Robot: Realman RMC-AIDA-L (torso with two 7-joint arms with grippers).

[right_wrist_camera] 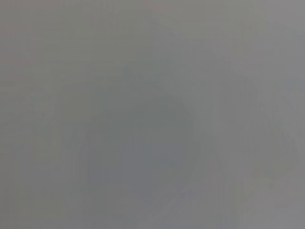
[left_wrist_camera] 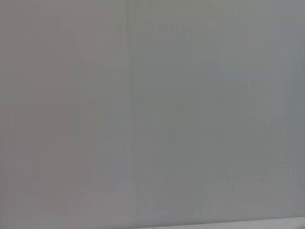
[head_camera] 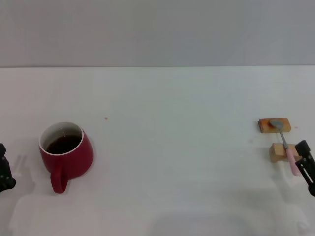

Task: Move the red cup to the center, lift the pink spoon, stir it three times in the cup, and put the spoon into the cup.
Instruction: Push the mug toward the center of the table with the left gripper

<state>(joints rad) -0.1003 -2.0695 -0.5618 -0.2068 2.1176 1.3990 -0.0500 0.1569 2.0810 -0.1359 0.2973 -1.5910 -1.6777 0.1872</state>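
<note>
The red cup (head_camera: 66,154), full of dark liquid, sits far to the table's (head_camera: 172,162) left, handle toward the robot, so the left gripper (head_camera: 5,169) just beside it, grip width I cannot tell, should slide it level to centre without spilling

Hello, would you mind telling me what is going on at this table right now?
Nothing is being handled yet. The red cup of dark liquid sits on the robot's left side of the table, not at the center. The pink spoon lies across two wooden blocks on the right. The left hand and right hand wait at the edges.
</note>
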